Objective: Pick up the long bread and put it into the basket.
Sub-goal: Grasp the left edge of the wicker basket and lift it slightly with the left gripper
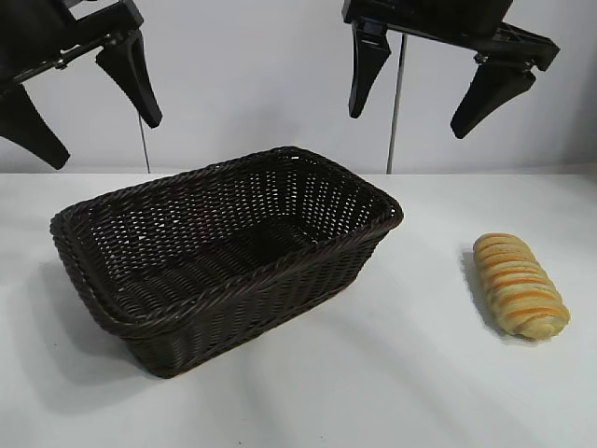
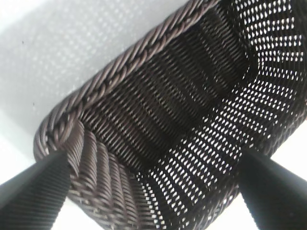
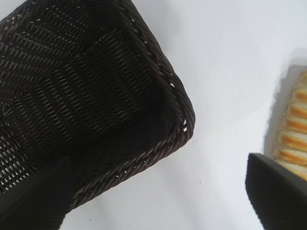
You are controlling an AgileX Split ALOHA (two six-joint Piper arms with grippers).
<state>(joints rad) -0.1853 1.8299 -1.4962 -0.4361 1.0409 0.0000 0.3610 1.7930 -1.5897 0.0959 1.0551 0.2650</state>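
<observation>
White table point(image 1: 392, 392): one basket point(image 1: 233, 308), one long bread point(image 1: 519, 285); both grippers' fingers spread wide, empty.

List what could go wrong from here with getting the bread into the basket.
1. The oblong golden-tan striped bread lies slanted on the white table; the open right gripper, high above, may close across it badly and let it roll.
2. Carried low, the loaf could catch the dark brown woven wicker basket on its braided rim.

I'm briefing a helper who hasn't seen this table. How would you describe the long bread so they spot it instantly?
On the white table, find the large dark brown woven wicker basket. Lying apart on its right is the oblong golden-tan loaf; orange-brown crosswise stripes set it apart.
</observation>
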